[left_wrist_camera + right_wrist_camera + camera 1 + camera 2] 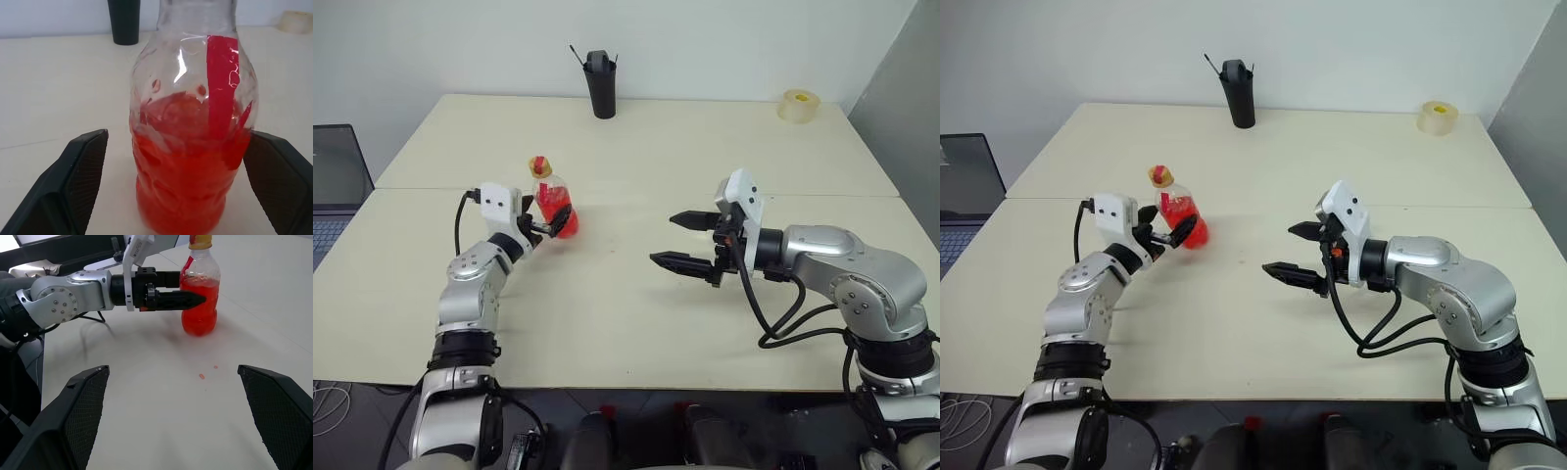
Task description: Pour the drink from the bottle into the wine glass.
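The bottle (551, 203) is standing upright on the tabletop (636, 323), in its left half and about midway between the near and far edges. It is a squat clear plastic bottle with a rounded, dimpled body and a red-yellow cap; the drink (183, 166), bright red and translucent, is filling roughly its lower half. The left gripper (550, 224) is sitting spread wide with one black finger on each side of the bottle, gaps showing on both sides in the left wrist view. The right gripper (690, 242) is hovering over the middle of the tabletop, fingers spread apart and holding nothing, well apart from the bottle. A black cylindrical holder (601, 84) with thin sticks in it is standing at the far edge, a tape roll (799, 105) is lying near the far right corner, and a laptop (335, 186) is sitting off the left edge.
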